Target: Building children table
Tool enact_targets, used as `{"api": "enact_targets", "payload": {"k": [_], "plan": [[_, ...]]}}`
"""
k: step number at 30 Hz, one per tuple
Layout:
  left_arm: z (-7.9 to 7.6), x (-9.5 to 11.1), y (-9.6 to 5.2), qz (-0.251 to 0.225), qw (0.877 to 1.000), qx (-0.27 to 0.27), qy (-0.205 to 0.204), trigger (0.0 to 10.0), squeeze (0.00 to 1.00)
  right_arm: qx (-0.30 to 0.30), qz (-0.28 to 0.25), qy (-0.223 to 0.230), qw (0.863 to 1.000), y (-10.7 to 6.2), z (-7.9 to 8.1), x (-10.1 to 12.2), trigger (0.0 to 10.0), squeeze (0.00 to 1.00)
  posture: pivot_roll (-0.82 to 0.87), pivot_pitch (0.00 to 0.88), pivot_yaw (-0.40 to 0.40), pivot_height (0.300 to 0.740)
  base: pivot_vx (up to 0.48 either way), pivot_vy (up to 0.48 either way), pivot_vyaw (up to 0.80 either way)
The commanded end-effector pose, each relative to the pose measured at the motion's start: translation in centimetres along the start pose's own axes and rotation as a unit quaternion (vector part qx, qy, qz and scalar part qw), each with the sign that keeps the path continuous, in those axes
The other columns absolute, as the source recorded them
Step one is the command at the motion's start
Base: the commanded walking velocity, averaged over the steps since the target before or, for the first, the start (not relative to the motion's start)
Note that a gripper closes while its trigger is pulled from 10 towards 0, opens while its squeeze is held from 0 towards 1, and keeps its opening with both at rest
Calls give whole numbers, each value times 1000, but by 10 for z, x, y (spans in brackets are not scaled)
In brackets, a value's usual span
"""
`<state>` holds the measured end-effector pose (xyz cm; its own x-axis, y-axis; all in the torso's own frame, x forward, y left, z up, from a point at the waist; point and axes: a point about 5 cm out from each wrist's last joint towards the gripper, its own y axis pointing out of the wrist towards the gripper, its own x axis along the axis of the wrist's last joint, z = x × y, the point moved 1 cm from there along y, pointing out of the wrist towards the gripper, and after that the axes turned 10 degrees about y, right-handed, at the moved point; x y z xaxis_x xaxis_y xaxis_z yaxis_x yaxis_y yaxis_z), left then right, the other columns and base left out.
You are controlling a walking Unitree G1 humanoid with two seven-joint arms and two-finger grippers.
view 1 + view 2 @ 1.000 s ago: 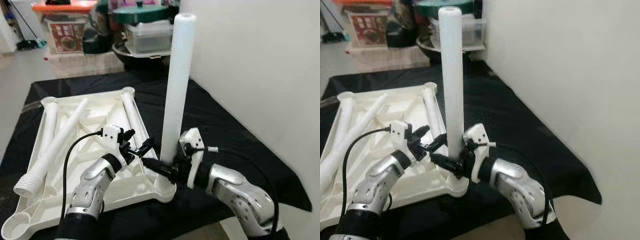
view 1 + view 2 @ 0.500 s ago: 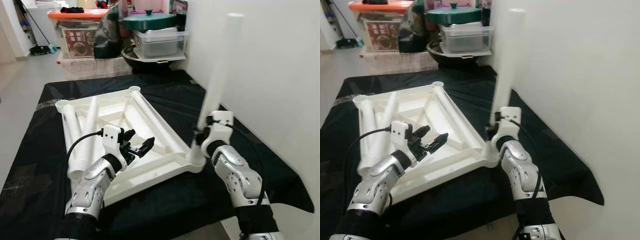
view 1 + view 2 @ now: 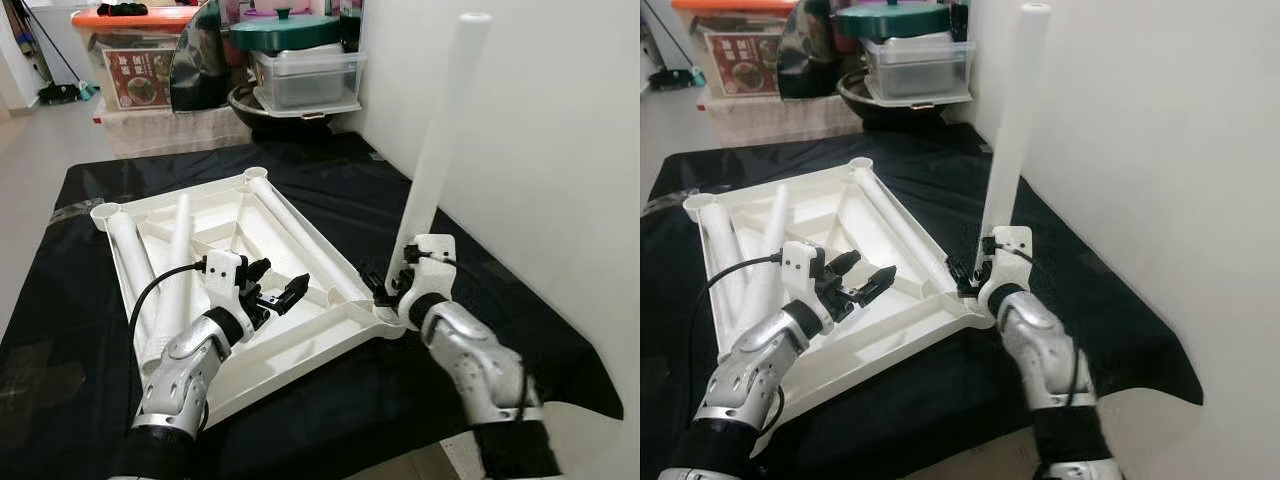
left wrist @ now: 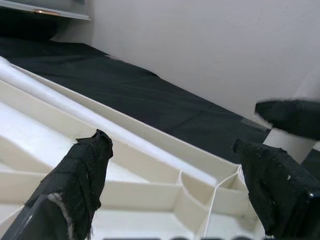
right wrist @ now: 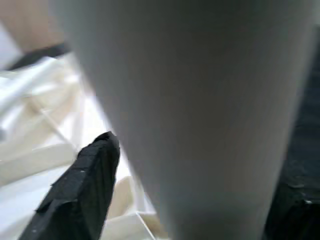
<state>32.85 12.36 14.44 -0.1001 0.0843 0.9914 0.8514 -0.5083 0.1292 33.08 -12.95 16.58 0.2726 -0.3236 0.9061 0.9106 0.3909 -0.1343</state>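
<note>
An upside-down white plastic tabletop (image 3: 330,335) lies on a black cloth. A long white table leg (image 3: 430,170) stands in its near right corner socket, leaning toward the wall. My right gripper (image 3: 385,290) is shut on the base of that leg; the right wrist view has the leg (image 5: 200,100) between the black fingers (image 5: 85,190). My left gripper (image 3: 283,297) hovers open over the tabletop's ribs, a hand's width left of the socket, holding nothing. Three loose legs lie inside the tabletop: two at the left (image 3: 130,262) (image 3: 180,250) and one along the right rim (image 3: 295,230).
The white wall (image 3: 540,150) runs close along the table's right side. Behind the table stand a box with an orange lid (image 3: 140,60), a green-lidded pot (image 3: 290,28) and a clear container (image 3: 305,80). Black cloth (image 3: 480,260) is bare right of the tabletop.
The camera has shifted. The leg has gone from upright to leaning right toward the wall. My left gripper, close to the leg's base a second ago, now sits apart from it.
</note>
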Motion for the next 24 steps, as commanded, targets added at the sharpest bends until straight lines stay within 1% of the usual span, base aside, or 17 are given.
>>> {"api": "enact_targets", "payload": {"k": [1,3,4,5,9,10,11,12,13,15,16,18,20,21,22,23,24], "plan": [[0,-3,-1,4,1000,0,-6,10000,0,206,24,-6,978,-11,47,6,10000,0,-99,0,-48,740,0,0,0],[0,-4,0,5,1000,-1,-6,10000,0,306,52,-38,950,-29,61,4,10000,0,-99,0,-49,740,0,0,0],[0,-4,0,5,1000,-1,-6,10000,0,306,52,-38,950,-29,61,4,10000,0,-99,0,-49,740,0,0,0],[0,-4,0,5,1000,-2,-6,10000,0,328,64,-56,941,-33,63,1,10000,0,-96,0,-52,740,0,0,0],[0,-4,0,5,1000,-1,-6,10000,0,332,74,-73,938,-33,63,-6,10000,0,-91,0,-56,740,0,0,0],[0,-4,0,5,1000,0,-6,10000,0,329,77,-69,939,-31,63,-10,9686,0,-88,0,-59,740,0,0,0],[0,-4,0,5,1000,1,-6,10000,0,326,80,-66,940,-28,64,-14,8784,0,-85,0,-60,740,0,0,0],[0,-4,0,5,1000,1,-6,10000,0,326,80,-66,940,-28,64,-14,8784,0,-85,0,-60,740,0,0,0],[0,-4,0,5,1000,2,-6,10000,0,320,81,-59,942,-25,64,-18,3333,0,-85,0,-59,740,0,0,0],[-1,-4,0,5,1000,2,-6,10000,0,319,83,-55,943,-24,63,-20,3333,0,-85,0,-59,740,0,0,0],[-1,-4,1,5,1000,2,-6,10000,0,314,82,-51,945,-22,62,-21,0,0,-85,0,-59,740,0,0,0],[-1,-4,1,5,1000,2,-6,10000,0,315,85,-49,944,-22,61,-21,0,0,-85,0,-59,740,0,0,0],[-2,-4,1,5,1000,0,-7,10000,0,296,94,-48,949,-22,55,-24,0,0,-91,0,-54,740,0,0,0],[-2,-4,1,4,1000,-1,-9,10000,0,245,104,-50,963,-16,44,-27,0,0,-94,0,-53,740,0,0,0],[-2,-4,1,4,1000,-2,-10,10000,0,158,110,-41,980,-6,26,-31,0,0,-98,0,-56,740,0,0,0],[-3,-4,1,4,1000,-3,-11,10000,0,44,112,-25,992,3,2,-34,0,0,-98,0,-57,740,0,0,0],[-3,-4,1,3,1000,-3,-11,10000,0,-65,94,-2,993,6,-21,-34,0,0,-95,0,-61,740,0,0,0]]}}
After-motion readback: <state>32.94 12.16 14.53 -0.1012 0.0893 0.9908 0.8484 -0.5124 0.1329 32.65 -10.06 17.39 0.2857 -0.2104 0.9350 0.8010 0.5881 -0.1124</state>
